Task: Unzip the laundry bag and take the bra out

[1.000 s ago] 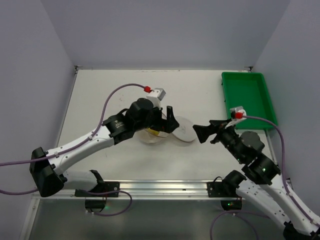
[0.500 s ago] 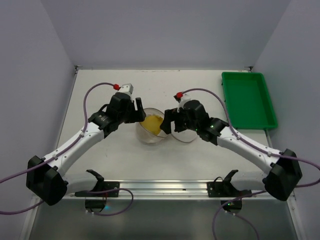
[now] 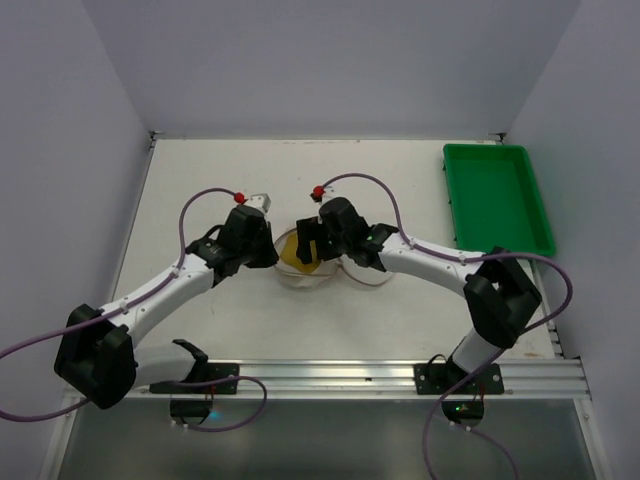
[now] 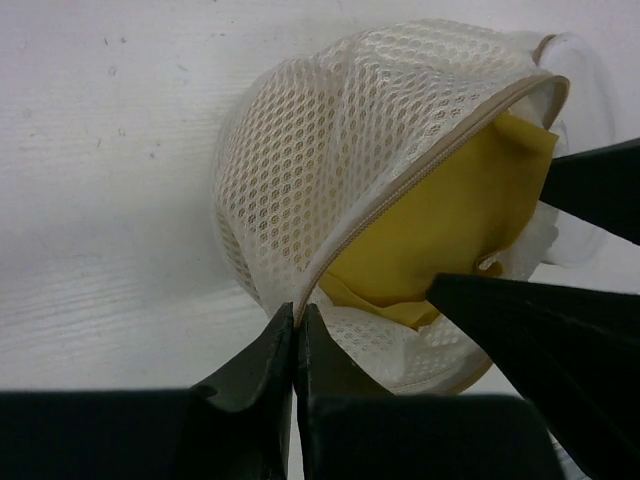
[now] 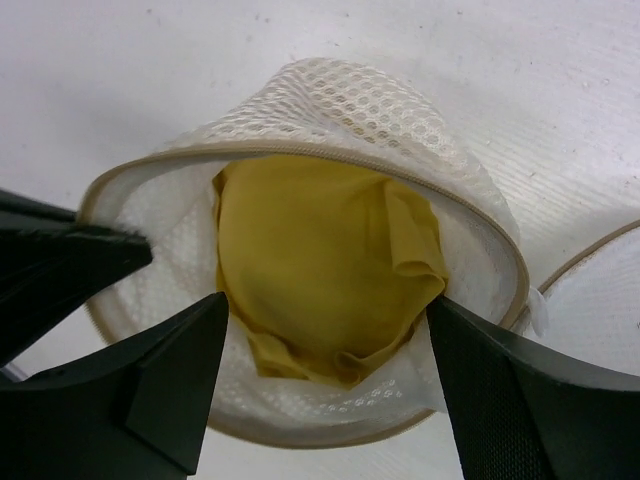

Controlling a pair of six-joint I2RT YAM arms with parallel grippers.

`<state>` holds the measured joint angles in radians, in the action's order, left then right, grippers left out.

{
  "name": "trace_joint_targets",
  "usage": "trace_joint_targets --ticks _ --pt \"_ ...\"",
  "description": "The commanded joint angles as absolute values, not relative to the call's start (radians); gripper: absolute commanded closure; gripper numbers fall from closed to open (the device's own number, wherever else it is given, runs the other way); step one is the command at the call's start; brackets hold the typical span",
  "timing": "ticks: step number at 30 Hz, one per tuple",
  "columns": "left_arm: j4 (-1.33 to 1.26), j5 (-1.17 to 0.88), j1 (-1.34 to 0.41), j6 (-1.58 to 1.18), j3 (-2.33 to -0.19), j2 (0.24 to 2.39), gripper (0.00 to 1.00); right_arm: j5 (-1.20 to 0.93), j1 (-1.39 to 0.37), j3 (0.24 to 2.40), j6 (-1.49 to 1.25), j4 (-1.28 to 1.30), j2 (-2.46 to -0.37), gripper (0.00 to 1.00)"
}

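The laundry bag (image 3: pixel 312 274) lies unzipped at mid-table, its cream mesh dome (image 4: pixel 330 150) gaping open. Inside it shows the mustard-yellow bra (image 5: pixel 320 250), also seen from the left wrist as yellow bra fabric (image 4: pixel 440 225) and from above as a bra patch (image 3: pixel 300 254). My left gripper (image 4: pixel 295 318) is shut on the bag's zipper rim at its left side; from above the left gripper (image 3: pixel 277 257) sits against the bag. My right gripper (image 5: pixel 325 305) is open, its fingers (image 5: pixel 185 370) straddling the bra inside the bag's mouth (image 5: pixel 300 152). From above the right gripper (image 3: pixel 309 241) hangs over the bag.
The bag's opened flap (image 3: pixel 370 270) lies on the table to the right of the pouch. A green plastic tray (image 3: pixel 497 200) stands at the back right corner. Pale walls close the table at the back and both sides.
My left gripper has shut on the bag's rim. My right arm has swung in from the right side to over the bag's opening, its fingers now around the bra.
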<state>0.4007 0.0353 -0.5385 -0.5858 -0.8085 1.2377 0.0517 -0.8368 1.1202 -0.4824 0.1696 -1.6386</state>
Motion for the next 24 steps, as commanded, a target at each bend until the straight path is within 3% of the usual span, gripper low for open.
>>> trace_joint_targets --ticks 1,8,24 --pt "0.321 0.005 -0.534 -0.597 -0.787 1.180 0.96 0.092 -0.844 1.173 -0.489 0.156 -1.684 0.18" --pt "0.299 -0.038 -0.535 -0.603 -0.765 1.154 0.98 0.063 -0.857 1.207 -0.460 0.141 -1.773 0.25" --pt "0.281 -0.063 -0.535 -0.624 -0.750 1.117 1.00 0.132 -0.914 1.296 -0.434 0.179 -1.798 0.24"
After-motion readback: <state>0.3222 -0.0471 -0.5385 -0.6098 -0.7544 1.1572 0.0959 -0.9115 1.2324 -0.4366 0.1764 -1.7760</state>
